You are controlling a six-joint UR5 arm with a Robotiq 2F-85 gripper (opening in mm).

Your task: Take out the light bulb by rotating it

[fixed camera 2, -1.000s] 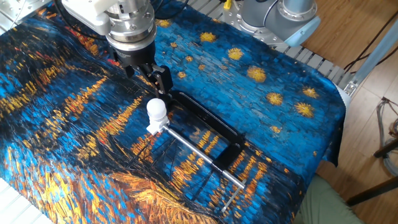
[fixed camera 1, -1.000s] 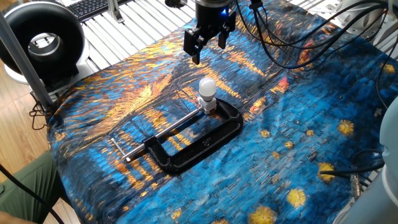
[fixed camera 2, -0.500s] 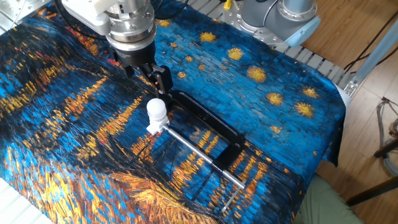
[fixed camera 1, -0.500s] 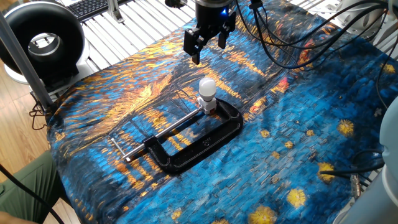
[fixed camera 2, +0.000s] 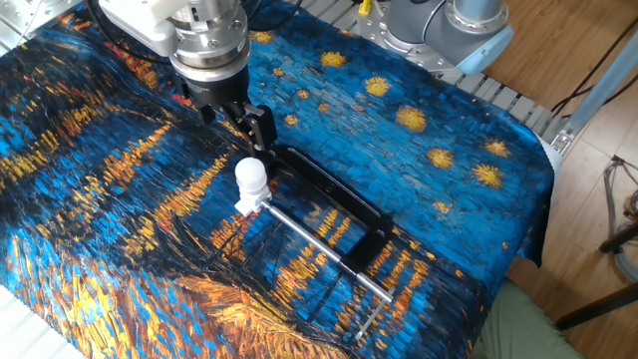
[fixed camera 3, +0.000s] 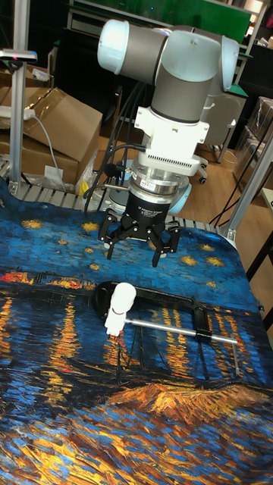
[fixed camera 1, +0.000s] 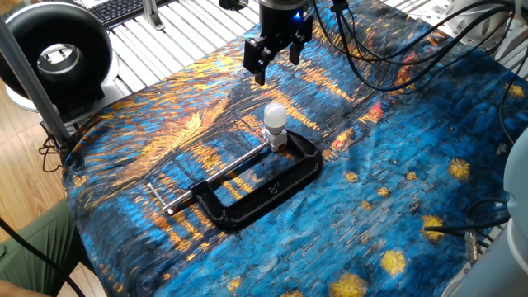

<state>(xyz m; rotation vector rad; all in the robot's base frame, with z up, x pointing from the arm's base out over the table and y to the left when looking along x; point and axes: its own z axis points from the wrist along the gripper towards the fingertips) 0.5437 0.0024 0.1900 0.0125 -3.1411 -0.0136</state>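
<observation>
Approach stage: the black two-finger gripper (fixed camera 3: 135, 245), spread wide and empty, hovers above and just behind the small white frosted globe bulb (fixed camera 1: 274, 116), upright in its clamped socket (fixed camera 1: 279, 140), likely needing descent before any twisting.

My 1 arm (fixed camera 3: 182, 61) bends at a grey elbow joint and drops into the wrist (fixed camera 3: 161, 178), which points straight down. The gripper (fixed camera 3: 136, 244) hangs in the air, touching nothing. Its 2 black fingers (fixed camera 1: 257, 64) are spread wide apart with only a clear gap between them. In the tall fixed view they splay out to either side below the wrist. A blue light (fixed camera 1: 294, 14) glows on the wrist.
</observation>
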